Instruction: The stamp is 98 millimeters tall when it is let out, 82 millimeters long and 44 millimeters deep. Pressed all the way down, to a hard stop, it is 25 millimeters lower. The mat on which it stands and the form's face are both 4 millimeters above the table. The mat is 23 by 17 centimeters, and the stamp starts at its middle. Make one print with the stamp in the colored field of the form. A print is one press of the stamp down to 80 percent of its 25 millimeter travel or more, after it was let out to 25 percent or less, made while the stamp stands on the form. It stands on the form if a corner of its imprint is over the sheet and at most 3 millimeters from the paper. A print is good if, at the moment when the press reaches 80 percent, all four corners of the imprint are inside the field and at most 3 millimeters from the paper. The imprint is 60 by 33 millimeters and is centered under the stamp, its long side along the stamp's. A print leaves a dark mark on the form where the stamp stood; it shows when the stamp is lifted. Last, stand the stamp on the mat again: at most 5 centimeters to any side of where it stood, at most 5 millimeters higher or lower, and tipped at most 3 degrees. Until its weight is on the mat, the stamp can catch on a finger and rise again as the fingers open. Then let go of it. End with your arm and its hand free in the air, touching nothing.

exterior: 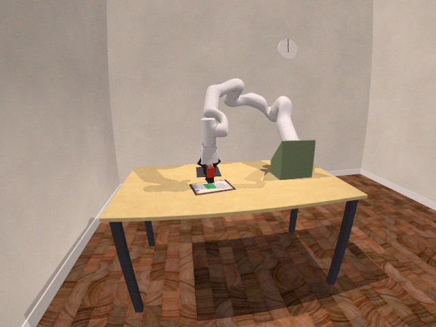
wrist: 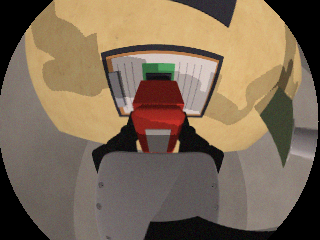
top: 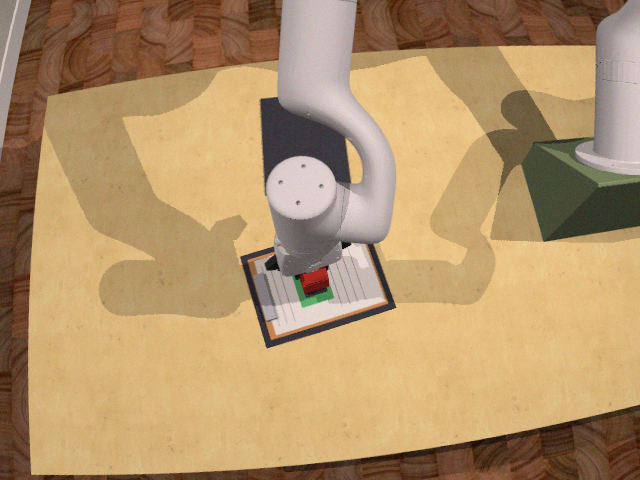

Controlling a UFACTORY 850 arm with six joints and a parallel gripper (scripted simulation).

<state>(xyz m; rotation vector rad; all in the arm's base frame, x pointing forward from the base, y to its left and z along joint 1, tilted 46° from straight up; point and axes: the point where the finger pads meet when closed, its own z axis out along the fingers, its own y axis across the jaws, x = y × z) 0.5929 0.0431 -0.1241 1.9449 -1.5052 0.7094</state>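
Note:
The red stamp (top: 315, 280) (exterior: 210, 172) (wrist: 158, 95) with a dark base is held about upright, in the air above the form. My gripper (exterior: 210, 169) (wrist: 158, 109) is shut on it, with a black finger at either side. The form (top: 361, 289) (exterior: 221, 185) (wrist: 200, 85) lies on the table at an angle. Its green field (top: 310, 301) (exterior: 210, 186) (wrist: 159, 66) is partly hidden by the stamp in the top view and the wrist view. No dark mark shows on the visible green. The dark mat (top: 294, 134) (exterior: 200, 172) (wrist: 210, 9) lies behind the form, nothing seen standing on it.
A grey clip (top: 265, 297) (wrist: 117, 87) is on the form's left side. The green arm base block (top: 573, 201) (exterior: 296, 160) (wrist: 277, 125) stands at the right of the table (top: 180, 392) (exterior: 158, 206). Arm shadows fall on the table and form.

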